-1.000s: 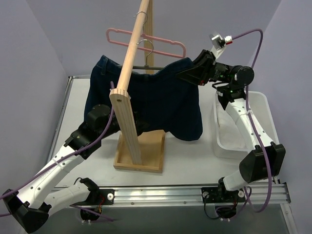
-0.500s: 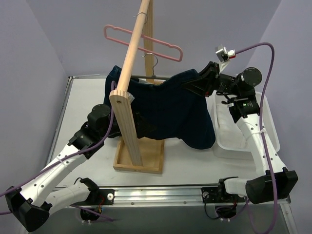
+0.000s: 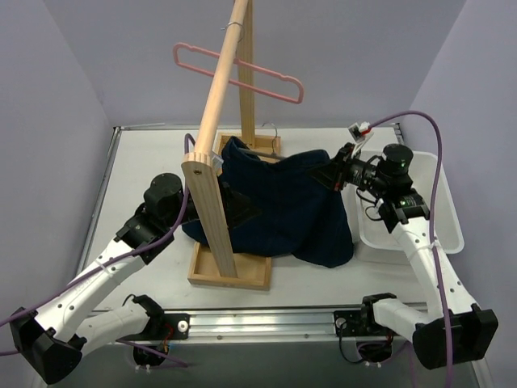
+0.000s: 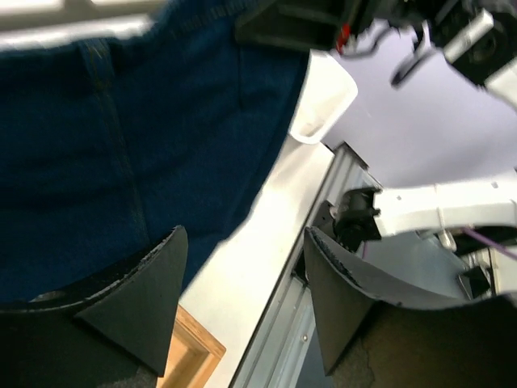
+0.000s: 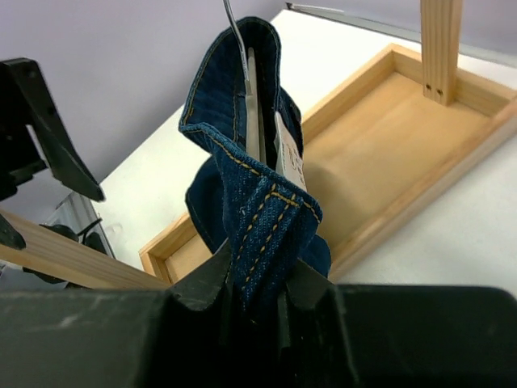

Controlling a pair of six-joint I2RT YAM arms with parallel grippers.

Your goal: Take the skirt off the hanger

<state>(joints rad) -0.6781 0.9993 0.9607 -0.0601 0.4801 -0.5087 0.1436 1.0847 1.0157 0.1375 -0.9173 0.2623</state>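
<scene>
Skirt [image 3: 279, 212]: dark denim, held up above rack base [image 3: 234, 273] and table [image 3: 145, 162], hanger [image 5: 255, 113] inside waistband | right gripper [image 5: 257, 279]: clenched on waistband fold | left gripper [image 4: 244, 242]: jaws apart, nothing between them, just beside denim.

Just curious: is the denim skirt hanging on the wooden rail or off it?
Off it. The skirt sags low over the stand's base, its waistband pinched in the right gripper.

No readable text, tag [image 5: 288, 158] on skirt [image 5: 258, 218] illegible
</scene>
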